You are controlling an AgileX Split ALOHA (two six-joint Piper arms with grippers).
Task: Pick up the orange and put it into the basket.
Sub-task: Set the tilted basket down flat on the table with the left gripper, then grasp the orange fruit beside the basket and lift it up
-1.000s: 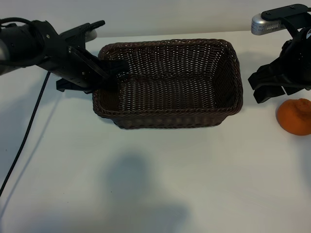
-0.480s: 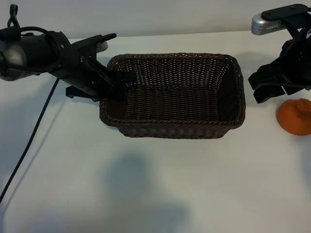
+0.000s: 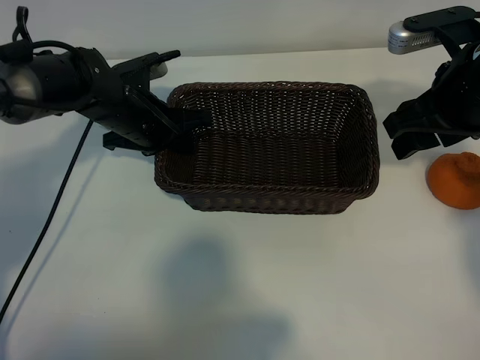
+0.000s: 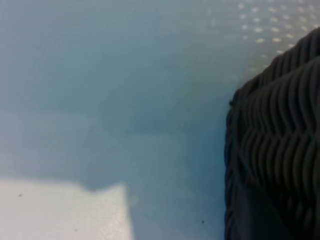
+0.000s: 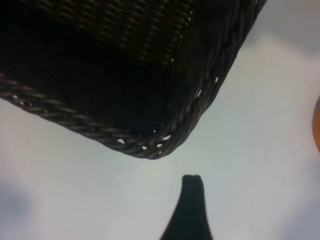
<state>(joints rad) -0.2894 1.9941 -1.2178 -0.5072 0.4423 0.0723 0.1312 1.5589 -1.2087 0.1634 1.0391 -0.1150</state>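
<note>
The dark brown wicker basket (image 3: 270,146) stands mid-table. My left gripper (image 3: 174,129) is at its left wall, astride the braided rim; the left wrist view shows mostly table, with that woven wall (image 4: 275,150) close up at the right. The orange (image 3: 454,180) lies on the table at the far right, apart from the basket. My right gripper (image 3: 397,136) hangs open and empty between the basket's right end and the orange, just behind the fruit. In the right wrist view one dark finger (image 5: 192,205) points at the basket's corner (image 5: 160,145), and a sliver of the orange (image 5: 317,125) shows at the edge.
A black cable (image 3: 52,210) runs down the white table (image 3: 240,285) from the left arm. A silver camera mount (image 3: 412,34) sticks out above the right arm. A broad shadow lies on the table in front of the basket.
The left arm and the basket shifted together a little to the right, then held still over the last half second. The right arm and the orange have not moved.
</note>
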